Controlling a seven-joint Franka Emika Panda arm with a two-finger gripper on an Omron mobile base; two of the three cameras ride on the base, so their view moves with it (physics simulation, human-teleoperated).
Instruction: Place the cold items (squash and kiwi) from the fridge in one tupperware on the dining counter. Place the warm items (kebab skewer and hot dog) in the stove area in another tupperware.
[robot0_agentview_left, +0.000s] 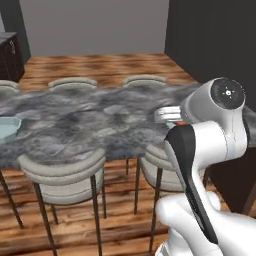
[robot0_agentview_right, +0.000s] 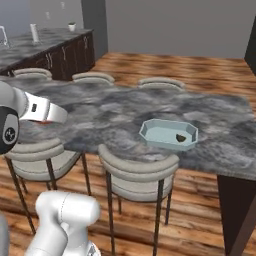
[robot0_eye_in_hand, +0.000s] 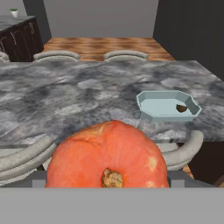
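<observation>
An orange squash (robot0_eye_in_hand: 107, 157) is seen close at the bottom of the hand view, its brown stem end turned toward the camera. A pale blue tupperware (robot0_eye_in_hand: 151, 105) is set on the grey marbled counter (robot0_eye_in_hand: 78, 96), and a small dark kiwi (robot0_eye_in_hand: 181, 107) lies inside it, near one end.

From where I stand, no lettering, label, brand, number or sign can be read on anything here. The grey marbled stone dining counter (robot0_agentview_right: 125, 107), the pale blue octagonal plastic tupperware (robot0_agentview_right: 168, 134) resting on it, and the round orange squash (robot0_eye_in_hand: 108, 155) with its brown stem scar all have plain, unmarked surfaces. The dark wooden cabinets (robot0_agentview_right: 67, 57) at the far wall and the small white objects on the counter above them are too distant to show any writing.
</observation>
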